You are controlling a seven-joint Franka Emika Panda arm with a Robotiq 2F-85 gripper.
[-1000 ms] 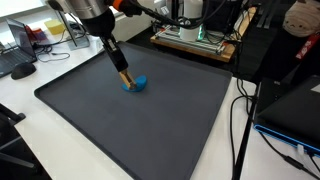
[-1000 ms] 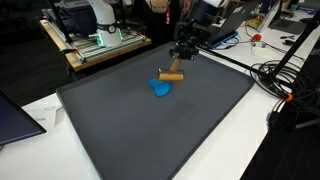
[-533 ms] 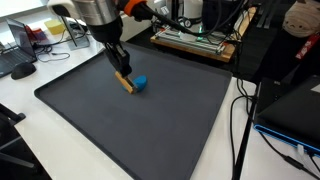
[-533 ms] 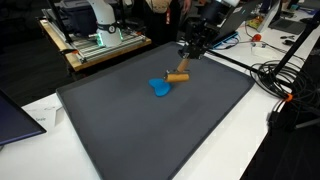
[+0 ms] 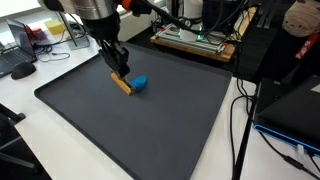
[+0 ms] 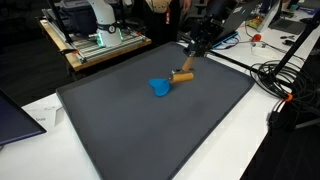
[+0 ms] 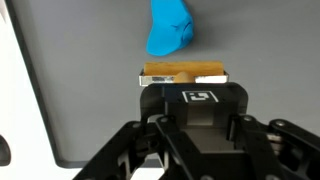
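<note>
A large dark grey mat (image 5: 140, 120) covers most of a white table (image 5: 50, 140), as both exterior views show. Behind it stands a wooden bench (image 6: 100, 52) with a white machine (image 6: 100, 18) on top, lit green at its base. Black cables (image 6: 280, 80) trail over the table's edge, loose and looped, and a dark laptop (image 6: 15, 115) lies at one corner. In an exterior view a cluttered desk (image 5: 25, 50) sits at the back. The light is even and indoor, with no hard shadows.
</note>
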